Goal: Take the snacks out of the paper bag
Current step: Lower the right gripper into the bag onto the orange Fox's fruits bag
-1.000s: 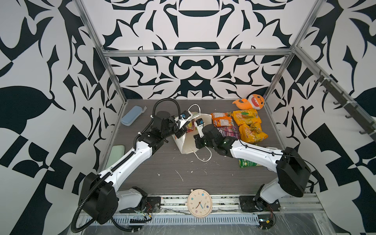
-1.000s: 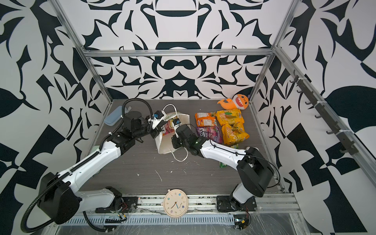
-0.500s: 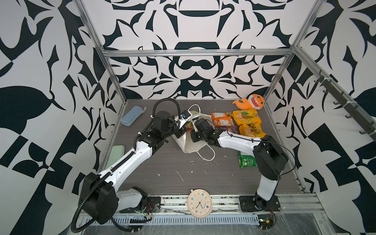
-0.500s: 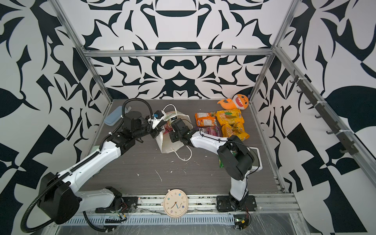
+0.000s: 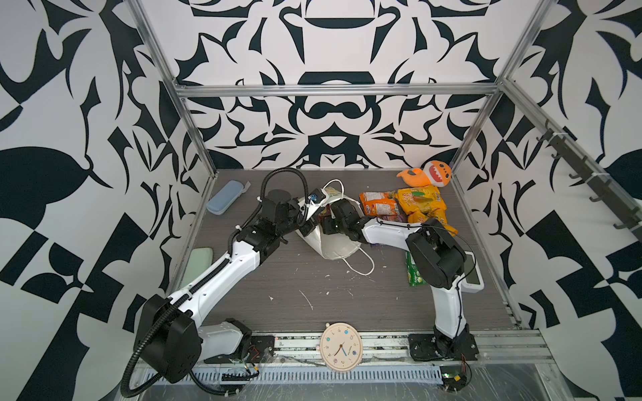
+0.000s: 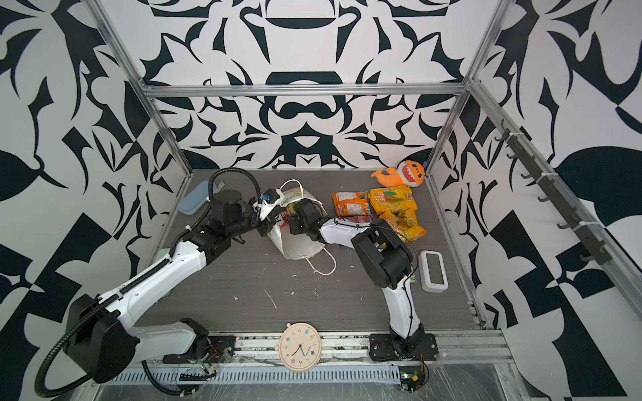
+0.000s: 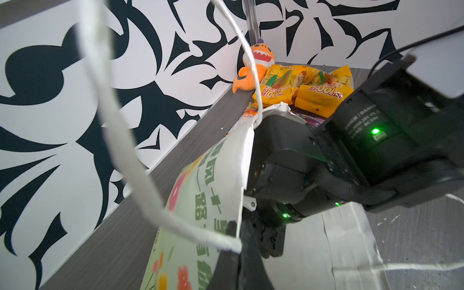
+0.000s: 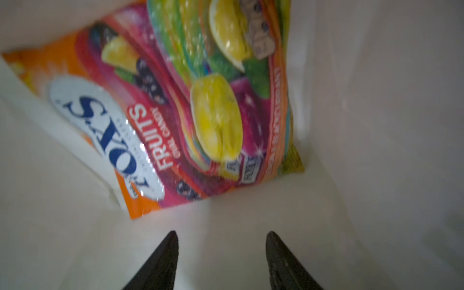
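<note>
The white paper bag (image 5: 333, 246) (image 6: 298, 248) lies tilted at mid-table, mouth facing the front right. My left gripper (image 7: 238, 226) is shut on the bag's rim (image 7: 200, 200), beside a cord handle (image 7: 140, 180). My right gripper (image 8: 221, 233) is open inside the bag with nothing between its fingers. A short way ahead of it, an orange-red "FOX'S" packet (image 8: 188, 120) rests against the bag's inner wall (image 8: 376, 125). Other snacks lie to the bag's right: an orange packet (image 5: 378, 208), two yellow ones (image 5: 420, 201), a purple one (image 5: 392, 218) and a green one (image 5: 415, 274).
An orange plush shark (image 5: 427, 175) sits in the back right corner. A light-blue case (image 5: 224, 197) lies at back left, a pale green flat object (image 5: 198, 264) by the left wall. A white display device (image 6: 432, 267) is at the right, a clock (image 5: 341, 346) at the front rail.
My right gripper has moved from beside the bag into its mouth, and its jaws have opened. The left gripper has kept its hold on the rim.
</note>
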